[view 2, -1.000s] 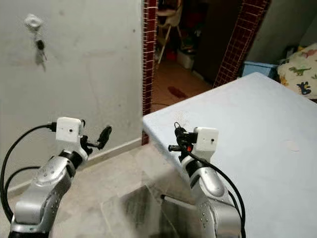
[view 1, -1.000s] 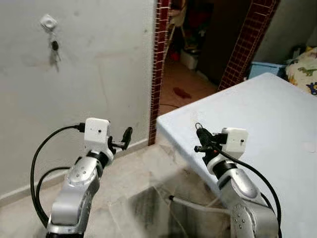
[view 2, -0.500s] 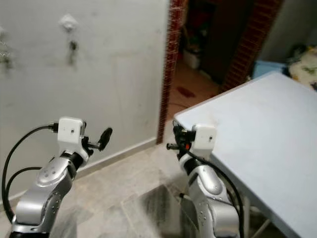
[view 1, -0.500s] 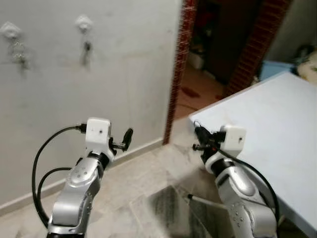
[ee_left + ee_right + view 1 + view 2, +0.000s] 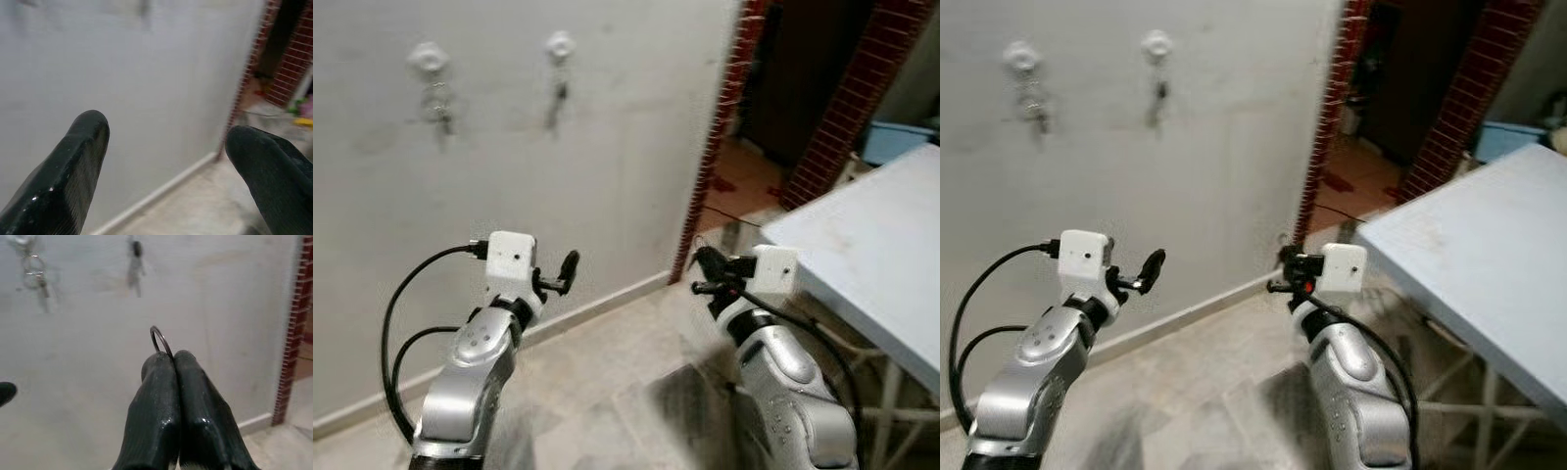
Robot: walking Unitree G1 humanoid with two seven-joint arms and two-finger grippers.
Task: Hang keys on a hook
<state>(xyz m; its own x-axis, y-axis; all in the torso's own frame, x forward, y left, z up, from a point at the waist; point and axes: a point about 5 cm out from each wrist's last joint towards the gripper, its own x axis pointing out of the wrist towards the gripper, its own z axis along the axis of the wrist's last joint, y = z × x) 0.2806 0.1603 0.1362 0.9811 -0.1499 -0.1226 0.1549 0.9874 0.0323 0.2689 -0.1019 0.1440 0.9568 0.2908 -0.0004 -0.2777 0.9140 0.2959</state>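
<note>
Two white hooks are fixed high on the grey wall, the left hook (image 5: 428, 57) and the right hook (image 5: 560, 43). A bunch of keys (image 5: 438, 103) hangs from the left one, and a dark key (image 5: 558, 96) hangs from the right one. My right gripper (image 5: 173, 357) is shut on a thin metal key ring (image 5: 159, 339), which sticks up from the fingertips. It is held at chest height (image 5: 702, 272), well below and to the right of the hooks. The left gripper (image 5: 166, 132) is open with nothing in it, raised toward the wall (image 5: 566, 266).
A red brick doorway (image 5: 717, 147) opens to a dark room right of the wall. A pale blue table (image 5: 871, 255) stands at my right, its corner near the right arm. Tiled floor (image 5: 607, 392) runs up to the wall's baseboard.
The view has swung left: the wall fills more of the picture, a second hook with keys has come into view, and the table has slid to the right. Both arms have moved along with the view.
</note>
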